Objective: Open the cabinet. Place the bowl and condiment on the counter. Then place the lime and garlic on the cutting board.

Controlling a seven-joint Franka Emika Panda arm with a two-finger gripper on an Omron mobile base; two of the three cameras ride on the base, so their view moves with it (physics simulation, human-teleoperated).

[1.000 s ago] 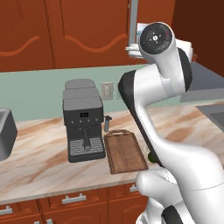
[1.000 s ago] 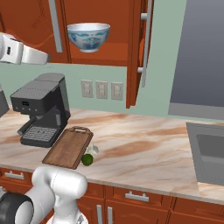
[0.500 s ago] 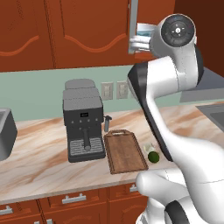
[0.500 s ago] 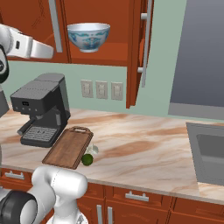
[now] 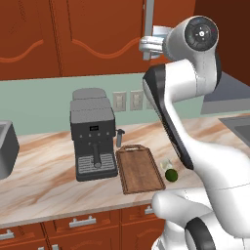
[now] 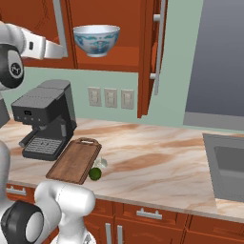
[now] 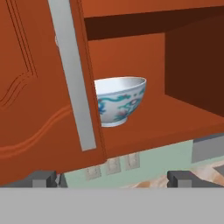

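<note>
a: how far along?

b: cabinet (image 6: 143,52) open; bowl (image 6: 96,40) on its shelf, not yet down. gripper (image 7: 116,178) jaws spread wide, empty, just before the shelf.

a: lime?

b: lime (image 6: 95,174) and garlic (image 6: 101,163) beside the cutting board (image 6: 74,161), not on it.

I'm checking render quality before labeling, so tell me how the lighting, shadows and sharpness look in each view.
Left base view: flat, even light, no glare; the coffee machine casts only a faint shadow. Right base view: sharp throughout; the bowl shows a soft sheen, and the open cabinet interior is evenly lit. Hand view: the cabinet's right side wall and ceiling fall into darker shade; the near door looks large but not blurred.
</note>
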